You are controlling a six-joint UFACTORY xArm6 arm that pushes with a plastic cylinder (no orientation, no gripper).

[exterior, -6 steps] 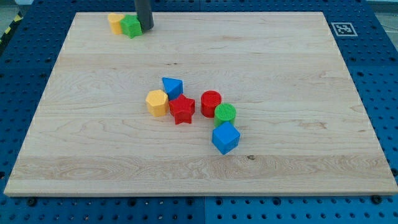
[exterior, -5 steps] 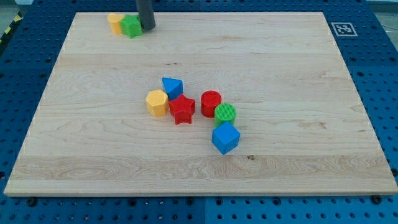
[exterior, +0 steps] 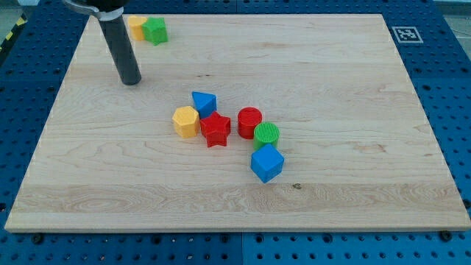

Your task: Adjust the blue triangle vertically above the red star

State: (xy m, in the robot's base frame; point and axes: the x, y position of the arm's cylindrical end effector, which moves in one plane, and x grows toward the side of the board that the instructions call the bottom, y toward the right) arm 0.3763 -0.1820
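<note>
The blue triangle (exterior: pixel 204 102) sits near the board's middle, touching the red star (exterior: pixel 215 129) at the star's upper left. A yellow hexagon-like block (exterior: pixel 186 121) touches the star's left side and lies just below-left of the triangle. My tip (exterior: pixel 131 81) is on the board up and to the left of this cluster, about a hundred pixels left of the blue triangle and touching no block.
A red cylinder (exterior: pixel 249 122), a green cylinder (exterior: pixel 266 135) and a blue cube (exterior: pixel 267 163) run down to the right of the star. A yellow block (exterior: pixel 137 27) and a green block (exterior: pixel 155 31) sit together at the board's top left corner. The wooden board (exterior: pixel 353 110) ends at blue pegboard.
My tip has moved from beside the green block at the top edge down and to the left, toward the middle cluster. No block has moved.
</note>
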